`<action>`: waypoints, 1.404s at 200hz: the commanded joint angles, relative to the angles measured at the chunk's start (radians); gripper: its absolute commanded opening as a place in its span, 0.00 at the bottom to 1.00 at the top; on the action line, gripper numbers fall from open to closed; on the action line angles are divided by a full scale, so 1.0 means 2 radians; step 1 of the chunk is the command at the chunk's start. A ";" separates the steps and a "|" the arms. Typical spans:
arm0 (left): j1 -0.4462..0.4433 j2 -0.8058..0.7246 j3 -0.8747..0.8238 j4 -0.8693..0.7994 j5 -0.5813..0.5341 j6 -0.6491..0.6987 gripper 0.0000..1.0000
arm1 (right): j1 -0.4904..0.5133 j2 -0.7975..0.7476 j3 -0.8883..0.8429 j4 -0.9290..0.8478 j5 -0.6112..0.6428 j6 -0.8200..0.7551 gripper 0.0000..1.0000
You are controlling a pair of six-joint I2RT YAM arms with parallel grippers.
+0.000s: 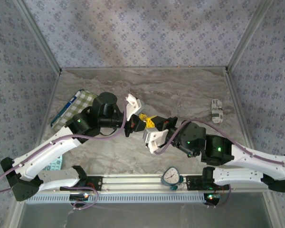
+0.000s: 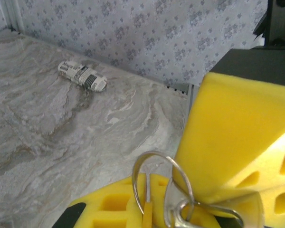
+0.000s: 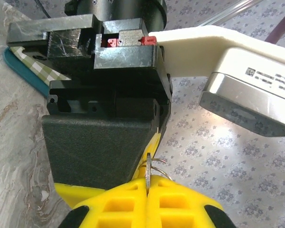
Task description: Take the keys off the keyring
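Both meet mid-frame: right hand pinches the keyring, left hand grips the key hanging on it. I'd slide the key slowly along the coil, no yanking.

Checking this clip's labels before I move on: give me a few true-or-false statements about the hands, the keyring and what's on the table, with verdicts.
1. The left hand and the right hand meet over the middle of the marble-patterned table. True.
2. The right hand's yellow pads stand wide open. False: they are shut on the silvery wire keyring.
3. The small white-and-grey toy car lies on the table, apart from both hands. True.
4. The green-checked cloth lies on the table's right side. False: it is on the left, beside the left arm.
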 commanded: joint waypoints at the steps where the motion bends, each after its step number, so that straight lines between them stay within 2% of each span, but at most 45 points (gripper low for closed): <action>1: -0.036 0.004 0.037 0.126 0.036 0.008 0.00 | 0.012 0.065 -0.027 -0.036 -0.149 -0.006 0.00; 30: -0.040 -0.010 0.018 0.157 0.048 0.005 0.00 | 0.009 0.077 -0.024 -0.038 -0.139 -0.008 0.00; 102: -0.050 -0.009 0.009 0.185 0.055 0.000 0.00 | 0.003 0.104 -0.008 -0.013 -0.194 0.009 0.00; 128: -0.050 -0.019 -0.006 0.206 0.047 -0.002 0.04 | 0.003 0.098 -0.012 -0.013 -0.201 0.016 0.00; 153: -0.050 -0.019 -0.013 0.220 0.044 -0.005 0.12 | 0.001 0.093 -0.014 -0.005 -0.208 0.021 0.00; 175: -0.050 -0.017 -0.014 0.226 0.046 -0.007 0.15 | -0.001 0.091 -0.016 -0.002 -0.211 0.021 0.00; 185: -0.050 -0.017 -0.015 0.229 0.045 -0.010 0.21 | -0.004 0.090 -0.015 0.005 -0.212 0.026 0.00; 200: -0.050 -0.017 -0.017 0.229 0.042 -0.012 0.22 | -0.010 0.088 -0.014 0.014 -0.211 0.029 0.00; 223: -0.050 -0.019 -0.022 0.230 0.033 -0.014 0.33 | -0.019 0.084 -0.012 0.022 -0.212 0.036 0.00; 281: -0.050 -0.039 -0.047 0.234 0.009 -0.015 0.48 | -0.048 0.064 -0.008 0.037 -0.200 0.070 0.00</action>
